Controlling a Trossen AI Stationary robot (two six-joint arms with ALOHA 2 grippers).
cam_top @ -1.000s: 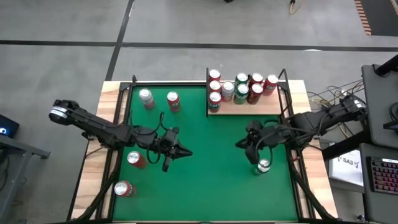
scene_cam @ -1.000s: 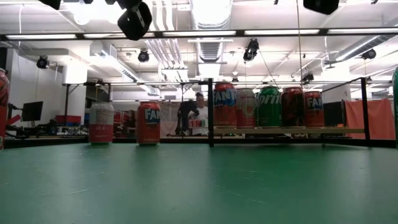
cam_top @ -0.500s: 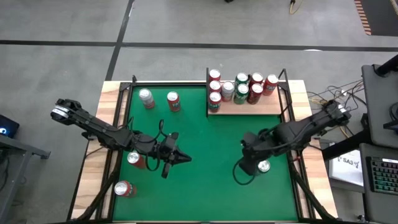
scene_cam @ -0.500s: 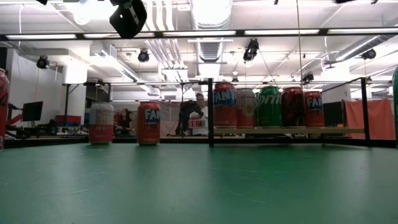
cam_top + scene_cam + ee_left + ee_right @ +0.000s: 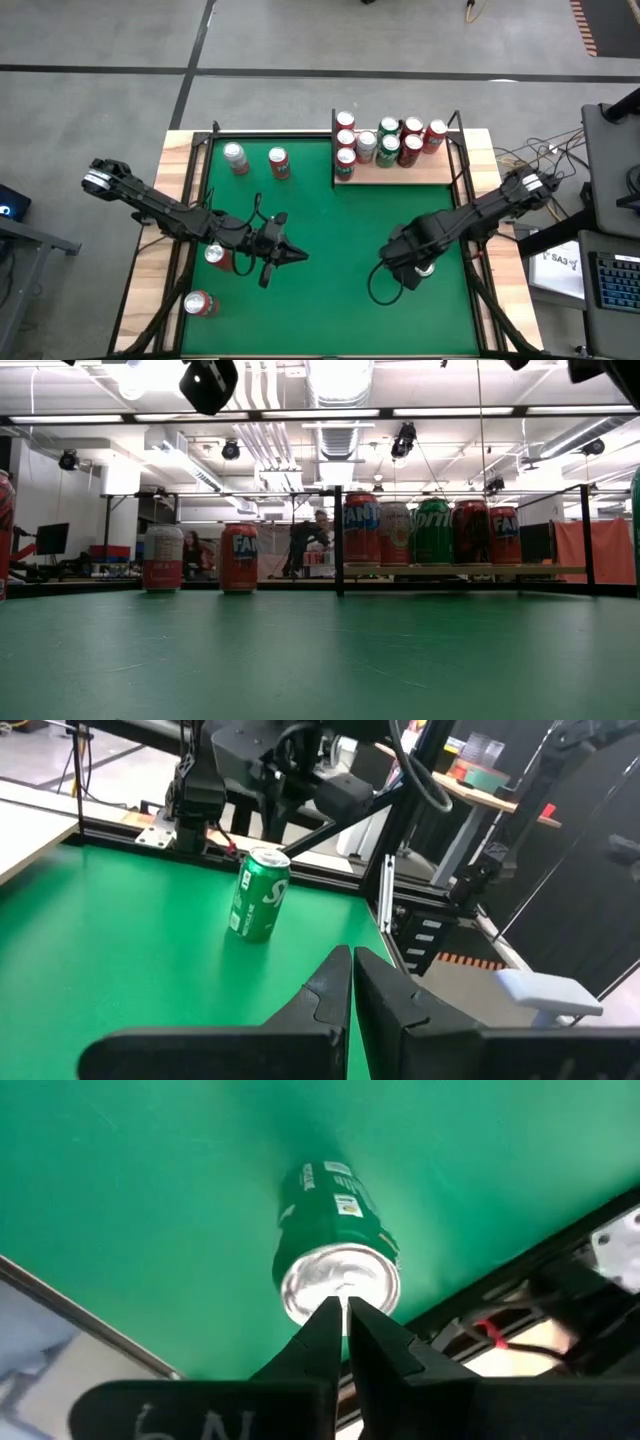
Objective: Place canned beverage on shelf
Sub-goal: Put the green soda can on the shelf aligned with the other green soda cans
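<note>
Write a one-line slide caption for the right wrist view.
Right claw, shut, poised directly above the silver top of an upright green can on the green tabletop.

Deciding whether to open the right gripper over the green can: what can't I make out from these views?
- Green can: high view, right gripper covers most of it.
- Gap between the shut fingertips and the can top: right wrist view looks straight down, cannot tell.
- Shelf free space: low view, hidden behind the can row.

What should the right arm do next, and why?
Probably open its right hand first. Its fingers are shut and sit right above the upright green can, so they can't go around it to carry it to the shelf.
</note>
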